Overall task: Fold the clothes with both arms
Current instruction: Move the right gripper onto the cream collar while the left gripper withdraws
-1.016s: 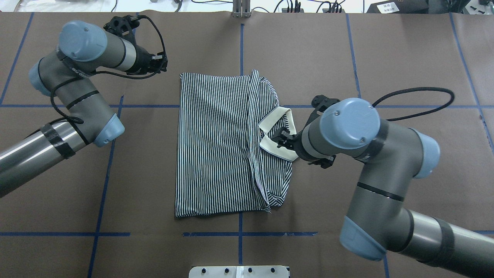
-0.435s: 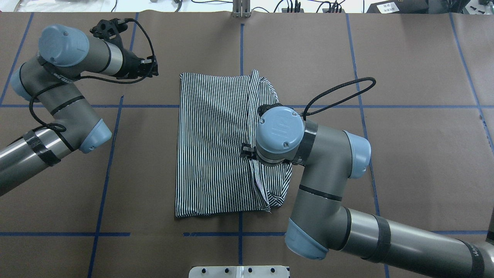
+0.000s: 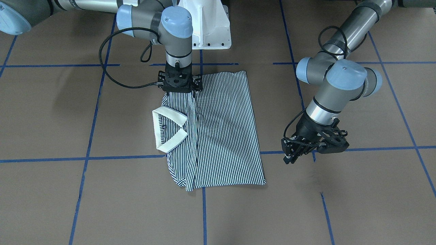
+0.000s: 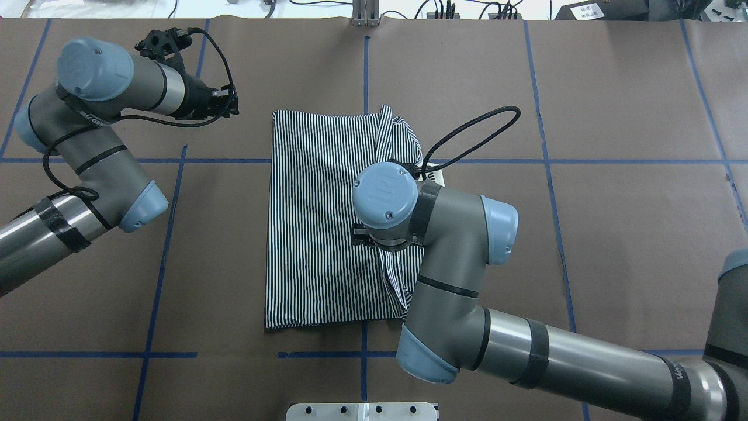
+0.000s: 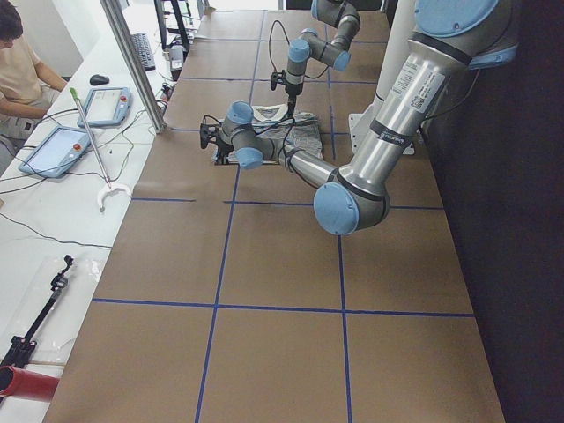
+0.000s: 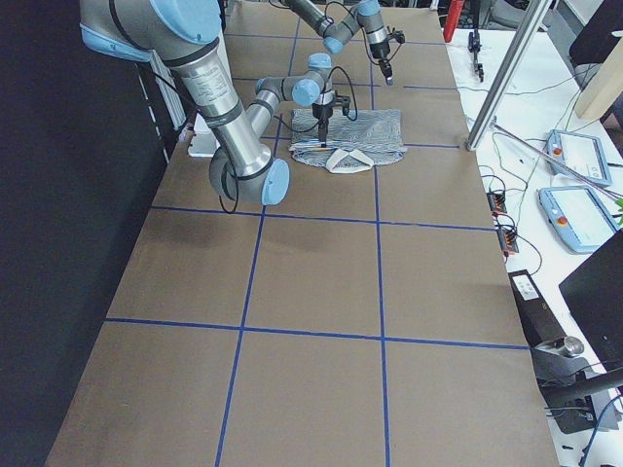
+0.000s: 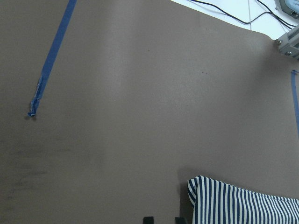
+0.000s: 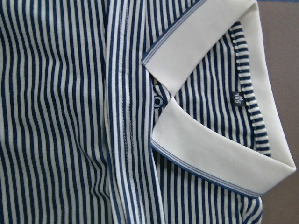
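The striped polo shirt (image 4: pixel 315 222) lies folded lengthwise in the middle of the table, cream collar (image 3: pixel 168 129) on my right side. My right gripper (image 3: pixel 179 92) points straight down over the shirt beside the collar and looks open. My right wrist (image 4: pixel 385 199) hides it from overhead. The right wrist view shows the collar (image 8: pixel 219 154) and buttoned placket close up, with no fingers. My left gripper (image 4: pixel 232 104) hovers off the shirt's far left corner (image 7: pixel 243 205), empty. Its fingertips (image 7: pixel 148 219) stand slightly apart.
Brown paper with blue tape lines (image 4: pixel 163 234) covers the table. The white pedestal base (image 3: pixel 209 30) stands at my edge. Beyond the far edge are a metal post (image 4: pixel 365 14), cables and tablets. An operator (image 5: pixel 18 62) sits at the side bench.
My right arm swung from right of the collar to over the shirt, wrist now pointing down and covering the collar from overhead. My left arm drew back a little to the left.
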Available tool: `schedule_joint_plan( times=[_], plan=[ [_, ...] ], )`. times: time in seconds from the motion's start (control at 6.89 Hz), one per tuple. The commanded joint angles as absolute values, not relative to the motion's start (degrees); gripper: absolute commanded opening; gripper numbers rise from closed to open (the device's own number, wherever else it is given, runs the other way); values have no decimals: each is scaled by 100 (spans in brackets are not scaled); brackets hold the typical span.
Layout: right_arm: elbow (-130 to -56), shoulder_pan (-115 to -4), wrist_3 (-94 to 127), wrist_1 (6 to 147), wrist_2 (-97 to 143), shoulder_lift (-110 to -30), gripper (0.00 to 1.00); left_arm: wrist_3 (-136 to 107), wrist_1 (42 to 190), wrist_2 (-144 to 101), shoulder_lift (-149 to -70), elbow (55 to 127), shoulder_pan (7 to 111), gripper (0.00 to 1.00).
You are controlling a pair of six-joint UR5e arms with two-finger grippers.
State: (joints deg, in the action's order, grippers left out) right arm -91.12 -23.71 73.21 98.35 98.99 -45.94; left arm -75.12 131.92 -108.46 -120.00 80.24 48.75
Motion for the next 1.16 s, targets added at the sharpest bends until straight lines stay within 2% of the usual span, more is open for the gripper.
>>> schedule_joint_plan(
  times=[0.0,0.44,0.58,0.87,1.02],
  plan=[
    [-8807,-2268,7242,9870,9791,-4473,100,-7515,13201,-10846,-11962,8033,4878,28],
    [-8954,-2250,6944,10219,9835,-4605,100,-7515,13149,-10854,-11962,8165,4878,28],
    [-9339,-2285,6569,10474,9818,-4840,100,-7515,13140,-10846,-11945,8235,4887,28],
    [-10357,-2556,5867,10564,9887,-5884,100,-7506,13122,-10863,-11822,8341,4878,28],
    [-10336,-2619,5741,10564,9870,-5958,100,-7506,13122,-10863,-11813,8367,4878,28]
  ],
)
